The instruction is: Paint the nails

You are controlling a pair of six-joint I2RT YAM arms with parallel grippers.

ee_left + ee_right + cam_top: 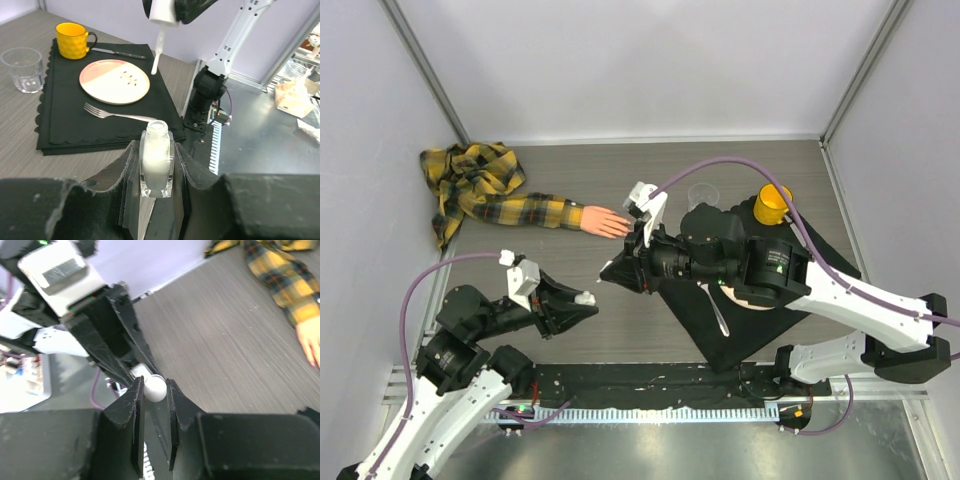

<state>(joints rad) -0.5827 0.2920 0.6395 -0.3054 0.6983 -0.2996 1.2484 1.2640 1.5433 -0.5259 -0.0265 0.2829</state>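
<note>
brush [157, 50] is out: left tool [588, 299] clamps the open bottle [156, 165], right tool [154, 395] pinches its cap [163, 11]; next, i judge, carry it to the nails [625, 230].

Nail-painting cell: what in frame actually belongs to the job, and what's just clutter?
Job: polish bottle in left gripper; brush cap in right gripper; nails on the fake hand.
Lying about: yellow mug, glass, plate, fork, knife, black placemat.

walls [650, 60]: plain pale lilac panels, beyond the right gripper [609, 272] and to either side
table [620, 170]: grey wood-grain top, beneath the left gripper [588, 298]
light: soft, even
</note>
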